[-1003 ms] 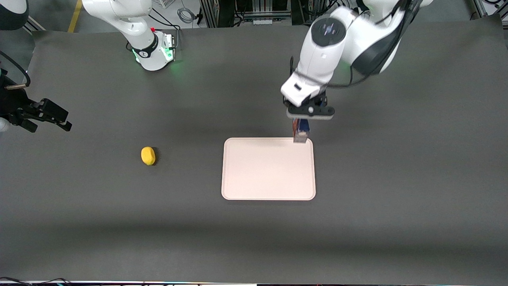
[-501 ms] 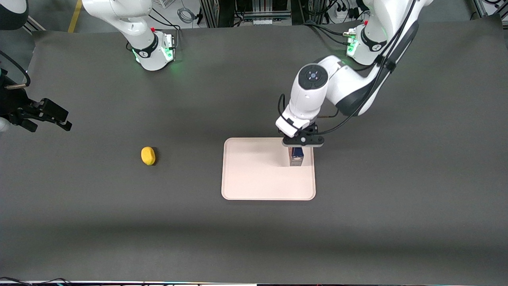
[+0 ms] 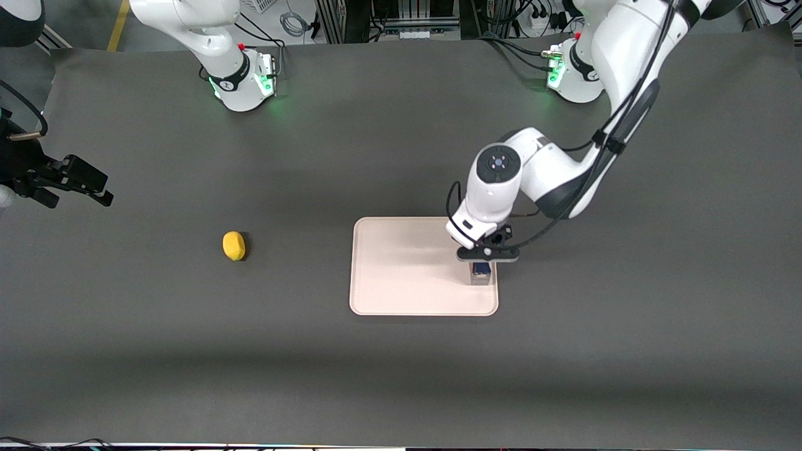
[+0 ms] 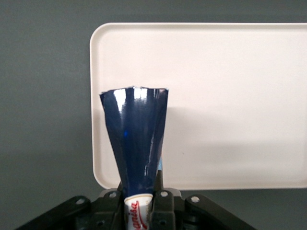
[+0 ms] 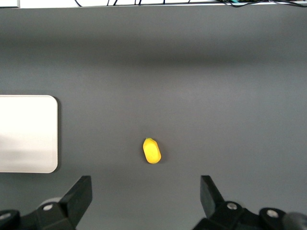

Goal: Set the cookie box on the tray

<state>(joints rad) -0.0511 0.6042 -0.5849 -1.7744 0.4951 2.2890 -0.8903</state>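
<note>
The pale pink tray [image 3: 401, 269] lies flat near the middle of the table and also shows in the left wrist view [image 4: 230, 96] and the right wrist view [image 5: 24, 134]. My left gripper [image 3: 481, 266] hangs low over the tray's corner nearest the working arm's end. It is shut on the dark navy-blue cookie box [image 3: 480, 273], which stands upright between the jaws. In the left wrist view the box [image 4: 135, 139] is pinched between the gripper [image 4: 138, 199] fingers, its lower end over the tray near the rim. Whether it touches the tray I cannot tell.
A small yellow lemon-like lump [image 3: 234, 245] lies on the dark table toward the parked arm's end, well apart from the tray; it also shows in the right wrist view [image 5: 152, 151]. The two arm bases stand along the table edge farthest from the front camera.
My left gripper has carried the cookie box nearer the front camera and downward, from above the tray's farther rim to low over its nearer corner.
</note>
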